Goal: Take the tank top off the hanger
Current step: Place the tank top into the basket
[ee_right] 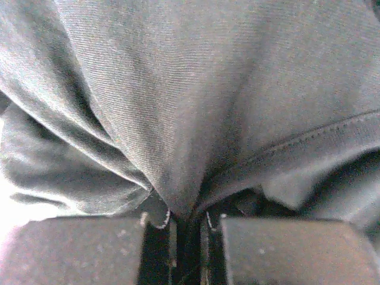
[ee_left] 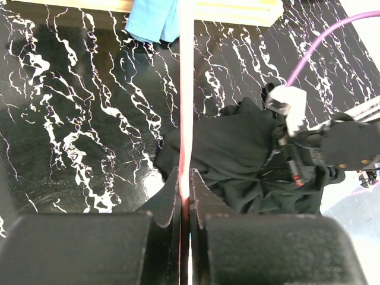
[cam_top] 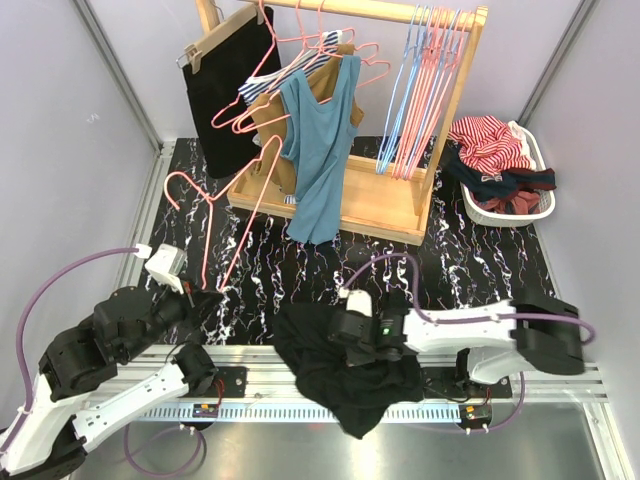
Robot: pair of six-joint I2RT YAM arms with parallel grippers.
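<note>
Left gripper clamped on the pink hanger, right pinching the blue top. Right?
No: the right gripper pinches the black tank top, not a blue one, as the right wrist view shows. The left gripper is clamped on the pink hanger.

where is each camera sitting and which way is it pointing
Top external: above and behind the bases, looking down at the table and wooden rack; both arms show.
Left wrist: on the left arm, facing along the table toward the rack; left gripper shut on the pink hanger.
Right wrist: on the right arm, pressed close to the black tank top; right gripper pinching a fold.
Shared: the tank top shows in all three views.
</note>
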